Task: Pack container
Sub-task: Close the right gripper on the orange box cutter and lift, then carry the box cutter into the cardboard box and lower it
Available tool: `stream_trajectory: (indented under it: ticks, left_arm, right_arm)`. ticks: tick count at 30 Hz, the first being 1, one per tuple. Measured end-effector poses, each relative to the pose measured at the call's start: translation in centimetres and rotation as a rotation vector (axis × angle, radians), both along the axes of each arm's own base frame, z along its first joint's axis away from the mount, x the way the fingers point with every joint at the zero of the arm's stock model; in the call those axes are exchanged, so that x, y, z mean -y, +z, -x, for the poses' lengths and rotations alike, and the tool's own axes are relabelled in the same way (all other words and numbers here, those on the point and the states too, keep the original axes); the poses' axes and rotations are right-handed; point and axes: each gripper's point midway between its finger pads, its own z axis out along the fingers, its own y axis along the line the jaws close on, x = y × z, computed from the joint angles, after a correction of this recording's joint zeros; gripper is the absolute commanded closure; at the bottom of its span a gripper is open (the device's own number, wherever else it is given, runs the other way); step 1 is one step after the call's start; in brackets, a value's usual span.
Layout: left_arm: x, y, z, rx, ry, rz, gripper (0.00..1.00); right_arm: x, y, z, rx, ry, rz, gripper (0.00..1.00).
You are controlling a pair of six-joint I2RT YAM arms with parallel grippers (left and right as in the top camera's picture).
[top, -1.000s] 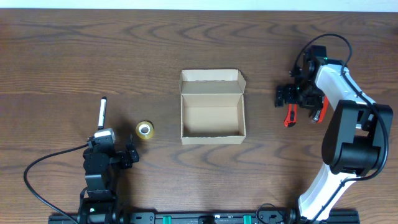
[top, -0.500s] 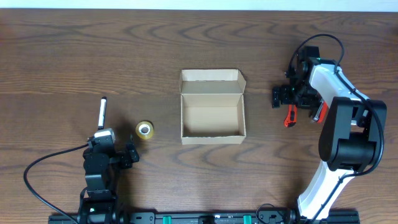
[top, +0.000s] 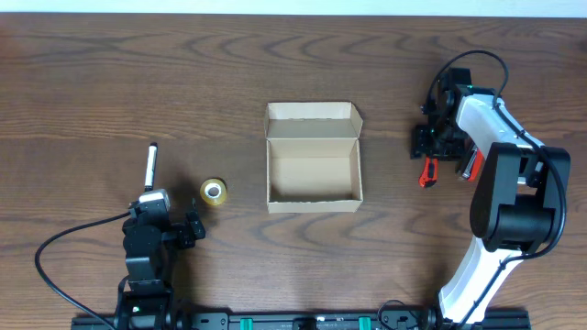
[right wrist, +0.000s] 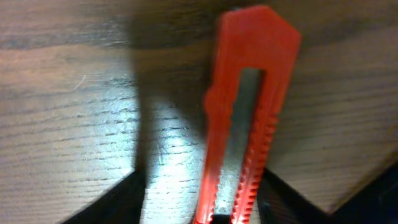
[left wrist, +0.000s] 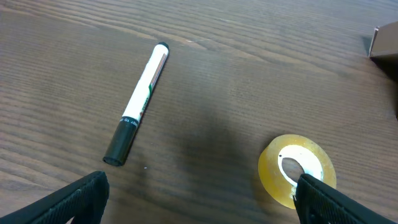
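Observation:
The container (top: 269, 174), a tan cardboard box with its flap lid folded back, stands open and empty at the table's middle; one corner (left wrist: 385, 40) shows in the left wrist view. A red utility knife (top: 426, 172) (right wrist: 249, 112) lies right of it. My right gripper (top: 431, 147) (right wrist: 199, 193) is down over the knife with its jaws astride it. The right finger is against the knife and a strip of bare wood shows at the left finger. My left gripper (top: 186, 229) (left wrist: 199, 199) is open near the front left, holding nothing.
A roll of yellowish tape (top: 214, 192) (left wrist: 297, 168) lies just beyond my left gripper's right finger. A black-and-white marker (top: 151, 165) (left wrist: 140, 102) lies further left. Dark wooden table all round.
The right gripper shifted slightly over the knife and its jaws have narrowed around it. The left arm, box, tape and marker have not moved.

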Motion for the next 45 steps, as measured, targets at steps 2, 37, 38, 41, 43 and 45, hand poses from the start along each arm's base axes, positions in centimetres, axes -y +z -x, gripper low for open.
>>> stream_trajectory:
  ticks: [2,37,38,41,43,45]
  left_arm:
    - [0.0,0.0,0.0,0.0,0.0,0.0,0.05]
    - [0.0,0.0,0.0,0.002,0.0,0.0,0.05]
    - [0.0,0.0,0.0,0.002,0.0,0.0,0.05]
    - [0.0,0.0,0.0,0.002,0.0,0.0,0.05]
    - [0.0,0.0,0.0,0.002,0.0,0.0,0.05]
    - [0.0,0.0,0.0,0.002,0.0,0.0,0.05]
  right_arm:
    - [0.0,0.0,0.0,0.0,0.002,0.0,0.6]
    - [-4.6,6.3,-2.2,0.2,0.172,-0.167,0.99]
    - [-5.1,6.8,-1.9,0.202,0.2,-0.176,0.99]
    - [-7.1,8.0,-0.6,0.188,0.299,-0.216,0.99]
    - [-8.3,8.2,0.2,0.174,0.357,-0.243,0.99]
    - [-9.3,8.4,0.5,0.171,0.406,-0.262,0.99]
